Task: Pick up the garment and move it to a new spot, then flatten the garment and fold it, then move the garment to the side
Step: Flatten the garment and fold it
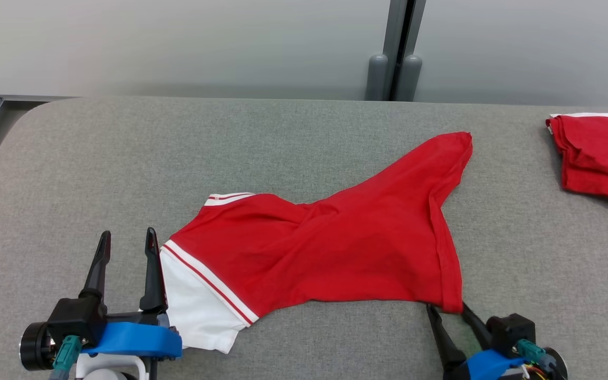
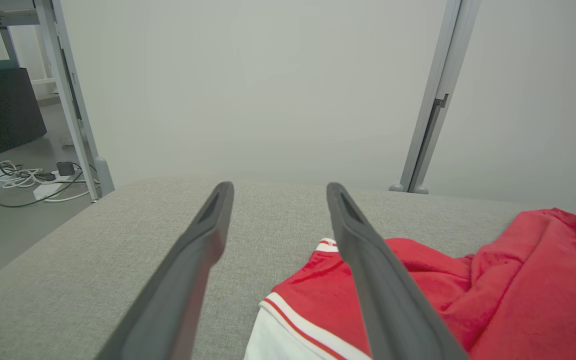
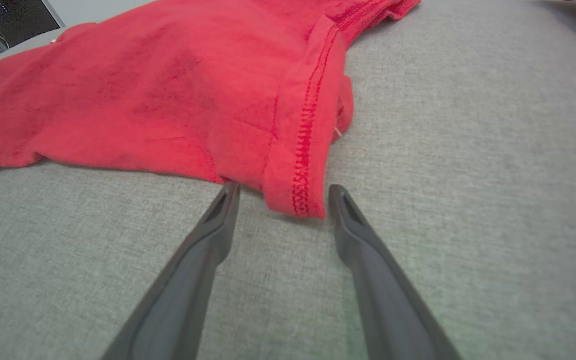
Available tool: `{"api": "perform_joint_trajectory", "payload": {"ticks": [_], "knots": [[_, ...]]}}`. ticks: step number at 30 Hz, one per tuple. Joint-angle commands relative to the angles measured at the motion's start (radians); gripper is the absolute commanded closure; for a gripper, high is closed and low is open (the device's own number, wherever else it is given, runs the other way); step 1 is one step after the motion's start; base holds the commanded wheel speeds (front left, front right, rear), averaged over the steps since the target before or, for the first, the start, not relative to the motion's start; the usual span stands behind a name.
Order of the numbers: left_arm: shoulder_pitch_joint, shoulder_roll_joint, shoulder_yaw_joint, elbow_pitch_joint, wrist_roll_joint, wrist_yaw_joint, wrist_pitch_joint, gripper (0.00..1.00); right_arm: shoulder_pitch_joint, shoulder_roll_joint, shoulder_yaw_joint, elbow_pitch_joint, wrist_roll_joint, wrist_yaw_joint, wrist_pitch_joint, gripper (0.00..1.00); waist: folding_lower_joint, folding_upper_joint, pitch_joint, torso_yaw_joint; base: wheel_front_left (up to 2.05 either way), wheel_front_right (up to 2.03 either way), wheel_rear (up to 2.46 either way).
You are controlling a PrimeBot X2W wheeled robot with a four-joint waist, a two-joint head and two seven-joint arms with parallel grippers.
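Note:
A red garment with a white, red-striped sleeve lies crumpled across the grey table. My left gripper stands open at the lower left, just beside the white sleeve edge, with nothing between its fingers. In the left wrist view the open left gripper has its right finger over the garment. My right gripper is open at the lower right, its tips at the garment's hem corner. In the right wrist view the hem corner sits between the open right gripper's fingertips.
A second red garment, folded, lies at the table's far right edge. A grey partition post stands behind the table. Cables and a frame are on the floor to the left.

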Motion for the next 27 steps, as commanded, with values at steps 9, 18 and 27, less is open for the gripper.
{"api": "perform_joint_trajectory", "payload": {"ticks": [9, 18, 27], "knots": [[-0.005, -0.007, 0.013, 0.015, 0.016, -0.011, -0.005, 0.0, -0.053, -0.001, 0.104, -0.004, 0.038, 0.001, -0.043, 1.0, -0.0001, 0.0, -0.001, -0.022, 0.0, 0.0, 0.0], [0.0, -0.011, 0.004, 0.03, 0.021, -0.019, -0.005, 0.0, 0.067, -0.089, 0.248, -0.26, 0.075, 0.0, -0.009, 1.0, -0.0001, 0.0, -0.023, -0.057, 0.0, 0.0, 0.0], [0.011, -0.015, -0.001, 0.035, 0.02, -0.022, -0.005, 0.0, 0.259, -0.185, 0.264, -0.461, 0.131, 0.001, 0.165, 0.63, -0.0001, 0.0, -0.023, -0.08, 0.0, 0.0, 0.0]]}}
